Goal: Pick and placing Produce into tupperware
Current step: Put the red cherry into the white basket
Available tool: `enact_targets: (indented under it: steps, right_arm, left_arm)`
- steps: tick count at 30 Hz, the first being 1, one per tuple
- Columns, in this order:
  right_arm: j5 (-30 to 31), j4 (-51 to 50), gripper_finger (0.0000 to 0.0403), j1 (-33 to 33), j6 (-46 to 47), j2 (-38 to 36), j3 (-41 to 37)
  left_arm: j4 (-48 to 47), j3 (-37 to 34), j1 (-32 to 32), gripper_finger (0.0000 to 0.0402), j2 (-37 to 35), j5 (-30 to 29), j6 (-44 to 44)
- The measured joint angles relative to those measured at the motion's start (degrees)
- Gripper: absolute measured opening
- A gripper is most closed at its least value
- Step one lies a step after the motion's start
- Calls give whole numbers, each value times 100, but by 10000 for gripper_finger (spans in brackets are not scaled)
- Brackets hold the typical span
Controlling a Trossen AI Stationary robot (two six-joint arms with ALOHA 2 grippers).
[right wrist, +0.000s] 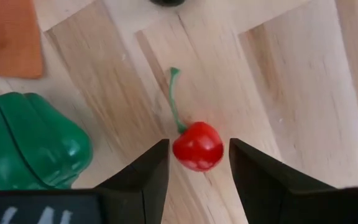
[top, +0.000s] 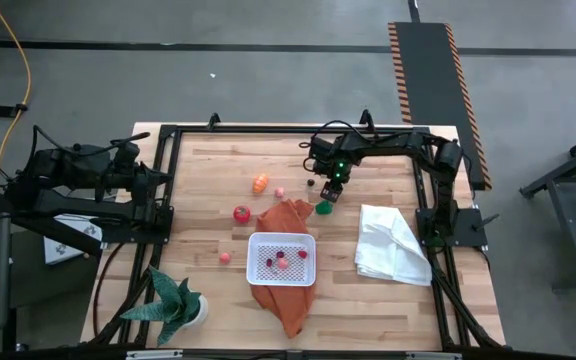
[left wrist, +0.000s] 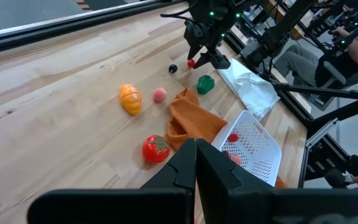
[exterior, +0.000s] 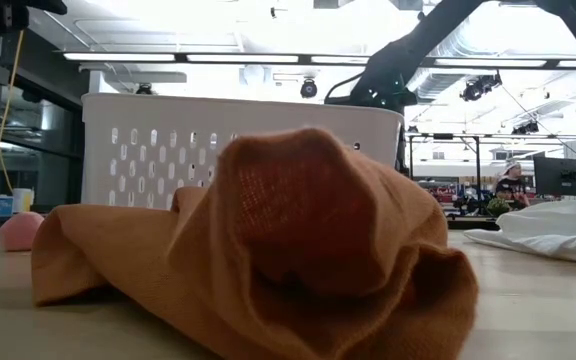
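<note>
My right gripper (right wrist: 197, 155) points down over the table's far middle, open, with one finger on each side of a small red cherry (right wrist: 197, 146). The cherry lies on the wood with its green stem (right wrist: 174, 99) pointing away, and a narrow gap shows on both sides. A green pepper (right wrist: 30, 143) lies close beside it. The white tupperware (top: 253, 262) sits on the orange cloth (top: 286, 215) with several red and pink pieces (top: 283, 260) inside. My left gripper (left wrist: 196, 155) is shut and waits raised over the table's left edge.
Loose on the wood lie an orange piece (top: 260, 183), a tomato (top: 241, 213), two pink pieces (top: 279, 192) (top: 225, 257) and a dark piece (top: 310, 183). A white cloth (top: 393, 245) lies at the right and a potted plant (top: 173, 305) stands at the near left.
</note>
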Motion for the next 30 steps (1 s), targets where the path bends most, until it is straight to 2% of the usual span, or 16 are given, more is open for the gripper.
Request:
enact_targets:
  steps: [5,16,30]
  right_arm:
    - [4,0,156,-82,4,0,0]
    - [4,33,117,-93,-36,0,0]
    - [-5,-35,113,-93,52,0,120]
  left_arm:
    - [0,-2,0,1,0,0,0]
    - [0,-1,-1,1,0,-1,0]
    - [2,-2,-1,1,0,-2,0]
